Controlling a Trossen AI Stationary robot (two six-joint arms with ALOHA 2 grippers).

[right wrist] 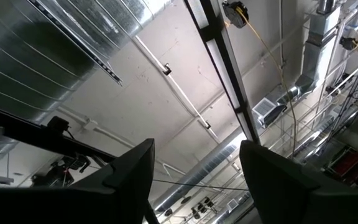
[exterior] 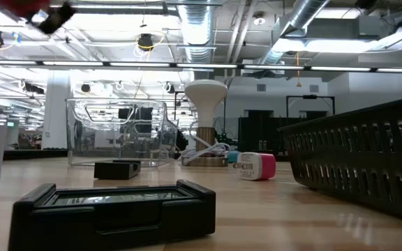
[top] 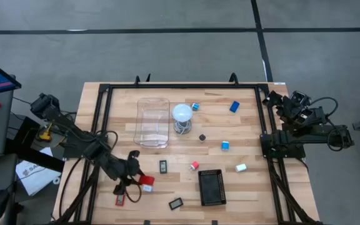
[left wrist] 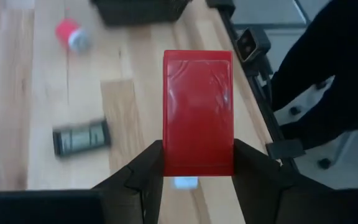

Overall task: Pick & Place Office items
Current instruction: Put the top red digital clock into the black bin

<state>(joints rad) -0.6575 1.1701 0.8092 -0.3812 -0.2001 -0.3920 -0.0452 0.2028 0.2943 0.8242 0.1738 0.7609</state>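
Wooden table (top: 249,134): office items scattered over it, open board between them.
Clear plastic box (top: 153,122): up-table from the left arm, its long axis running away from the near edge.
Black tray (top: 210,187): near the front edge.
Left gripper (left wrist: 197,163): fingers pinching a flat red rectangle (left wrist: 198,112) by its long sides, long axis pointing forward; lifted near the front-left corner, nearer the box than the right arm is.
Right gripper (right wrist: 194,168): spread, empty, parked at the right edge, pointing upward.

Flat red rectangle (left wrist: 198,112) lifted above table; small blue, red, white blocks (top: 225,145) scattered.
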